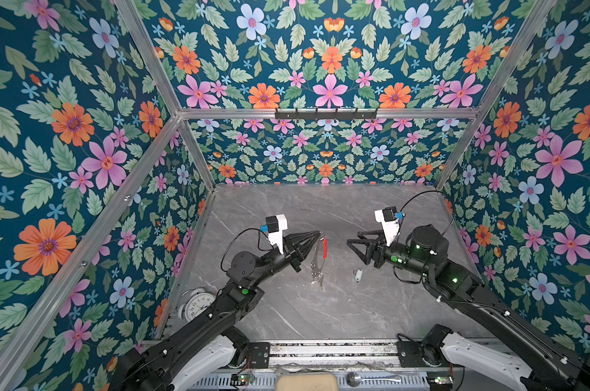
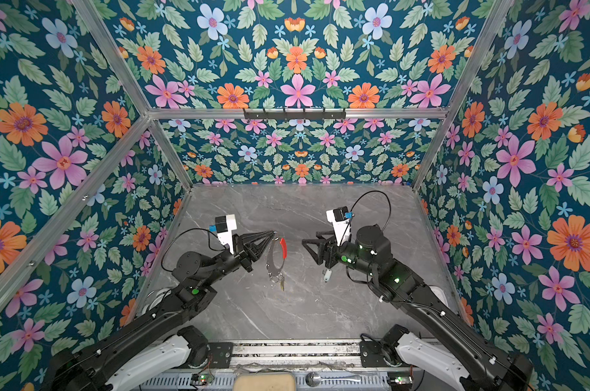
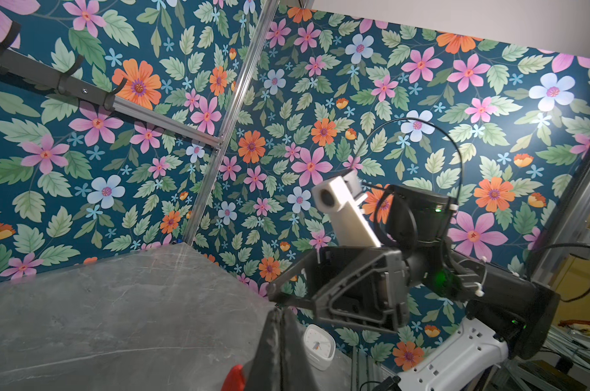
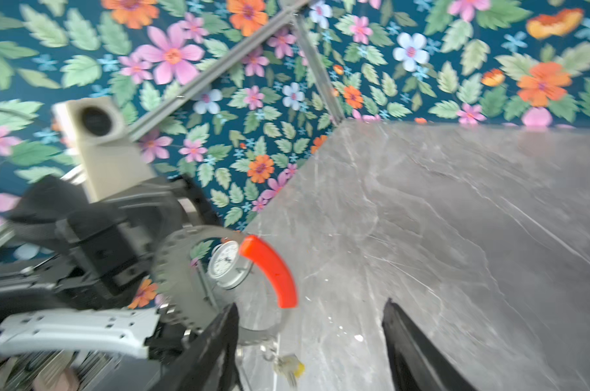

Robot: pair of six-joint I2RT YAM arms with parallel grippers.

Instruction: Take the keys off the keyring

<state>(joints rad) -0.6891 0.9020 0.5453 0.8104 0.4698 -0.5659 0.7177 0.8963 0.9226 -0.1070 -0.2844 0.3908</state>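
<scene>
The keyring (image 1: pixel 315 260) (image 2: pixel 270 260), a grey hoop with a red section (image 1: pixel 324 245) (image 4: pixel 273 270), hangs in the air above the middle of the table. My left gripper (image 1: pixel 319 232) (image 2: pixel 273 232) (image 3: pixel 281 316) is shut on its top edge beside the red section. A key with a yellow tag (image 1: pixel 320 284) (image 4: pixel 291 369) dangles from the hoop's bottom. A key with a white tag (image 1: pixel 357 275) (image 2: pixel 326 276) lies on the table, off the hoop. To the right of the hoop my right gripper (image 1: pixel 353 237) (image 2: pixel 309 237) (image 4: pixel 308 318) is open and holds nothing.
A round alarm clock (image 1: pixel 197 304) stands at the front left behind the left arm. In the left wrist view a square white clock (image 3: pixel 319 345) sits at the table's right edge. A hook rail (image 1: pixel 325 114) is on the back wall. Flowered walls close in three sides.
</scene>
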